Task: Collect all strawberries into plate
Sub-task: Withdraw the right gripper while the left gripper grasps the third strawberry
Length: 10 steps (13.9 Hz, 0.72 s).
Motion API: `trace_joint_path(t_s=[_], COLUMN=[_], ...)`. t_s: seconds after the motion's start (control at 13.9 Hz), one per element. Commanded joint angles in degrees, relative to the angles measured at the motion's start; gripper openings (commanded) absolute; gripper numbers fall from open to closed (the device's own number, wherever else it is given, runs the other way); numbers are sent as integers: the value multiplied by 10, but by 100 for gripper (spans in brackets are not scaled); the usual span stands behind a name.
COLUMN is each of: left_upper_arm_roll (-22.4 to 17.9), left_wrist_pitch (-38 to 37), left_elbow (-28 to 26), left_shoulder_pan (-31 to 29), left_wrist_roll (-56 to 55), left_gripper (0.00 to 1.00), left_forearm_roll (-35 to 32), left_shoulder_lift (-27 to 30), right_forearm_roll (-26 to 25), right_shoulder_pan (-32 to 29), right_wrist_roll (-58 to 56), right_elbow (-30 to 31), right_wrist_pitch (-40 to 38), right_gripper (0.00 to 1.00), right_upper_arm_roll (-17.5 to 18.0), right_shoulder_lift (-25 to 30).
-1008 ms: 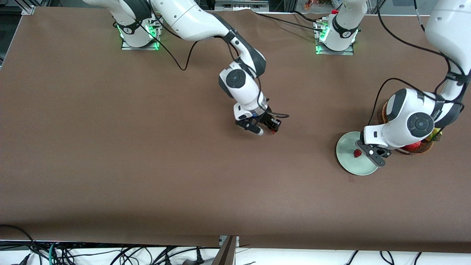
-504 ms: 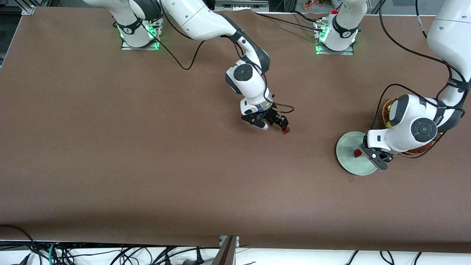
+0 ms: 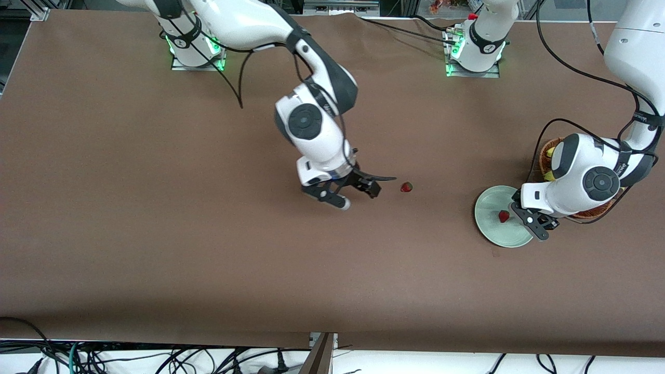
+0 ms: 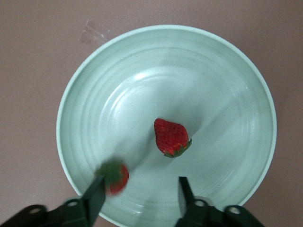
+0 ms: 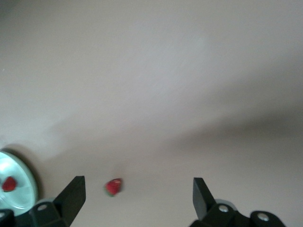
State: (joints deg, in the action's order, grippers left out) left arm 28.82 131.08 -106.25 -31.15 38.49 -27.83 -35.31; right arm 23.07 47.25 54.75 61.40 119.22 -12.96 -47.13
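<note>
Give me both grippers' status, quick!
Left gripper: open over the plate, holding nothing; two strawberries show below it.
Right gripper: open and empty over the table, beside a loose strawberry.

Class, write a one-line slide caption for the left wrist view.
Open left pincer over the plate holding two strawberries.

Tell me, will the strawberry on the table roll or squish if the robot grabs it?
The strawberry on the table is small and rounded, so a nudge would probably roll it. It looks soft, so hard fingers might bruise it. The right gripper, open beside it, should probably lift it easily.
</note>
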Motion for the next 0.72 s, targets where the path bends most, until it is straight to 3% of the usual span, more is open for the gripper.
trace_joint_path(t_s=[0.0, 0.29, 0.5, 0.65], left_upper_arm_roll=[8, 67, 115, 117], left_wrist_pitch=[-10, -86, -88, -85], left_elbow=[5, 7, 0, -2], left_shoulder_pan=[-2, 3, 16, 59], left_wrist_roll=[5, -73, -217, -330], left_gripper=[100, 100, 100, 100], left_forearm_roll=[-4, 77, 88, 88], left_shoulder_lift=[15, 44, 37, 24], right_forearm_roll=[-3, 2, 0, -18], right_shoulder_pan=[3, 1, 2, -30], right_wrist_roll=[-49, -140, -258, -300], right_elbow=[27, 42, 115, 177], right_wrist_pitch=[-86, -231, -252, -250], right_gripper=[100, 100, 100, 100], right_upper_arm_roll=[-53, -120, -164, -154], right_shoulder_lift=[51, 120, 195, 260])
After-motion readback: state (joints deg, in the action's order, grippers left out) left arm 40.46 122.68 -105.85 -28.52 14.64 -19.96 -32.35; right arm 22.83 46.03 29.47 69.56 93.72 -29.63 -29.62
